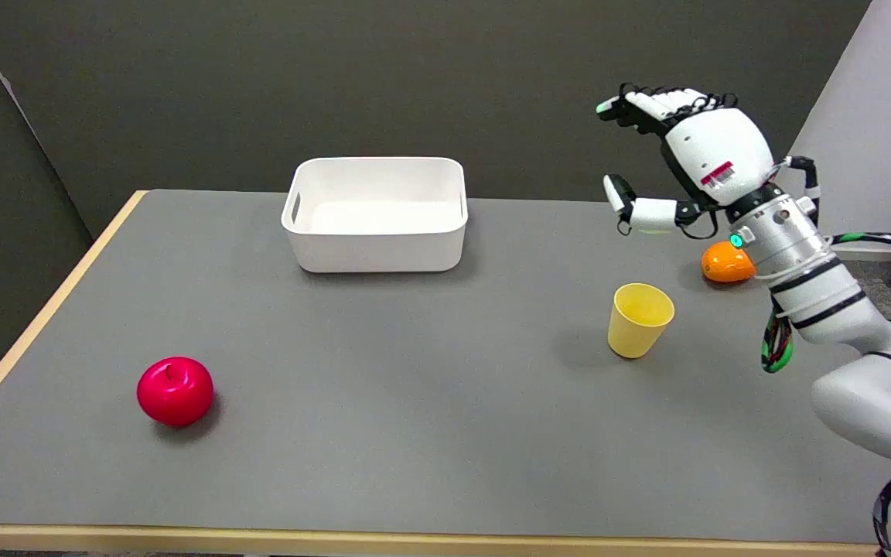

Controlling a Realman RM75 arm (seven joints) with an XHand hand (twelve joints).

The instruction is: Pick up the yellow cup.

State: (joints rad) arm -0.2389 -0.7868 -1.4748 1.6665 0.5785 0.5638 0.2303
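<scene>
The cup (640, 319) looks light, stiff, smooth and tippable; best wrapped round its mid-wall; the right hand (681, 158) hovers above, fingers spread, empty.

Matt yellow cup (640, 320), glossy apple (175, 391)

One small label noted on the back of the white-shelled, black-fingered right robot hand (693, 147): red band above a black barcode-like strip, print too small to read. No legible text, brand, numeral or sign found elsewhere on any surface in the head view.
</scene>
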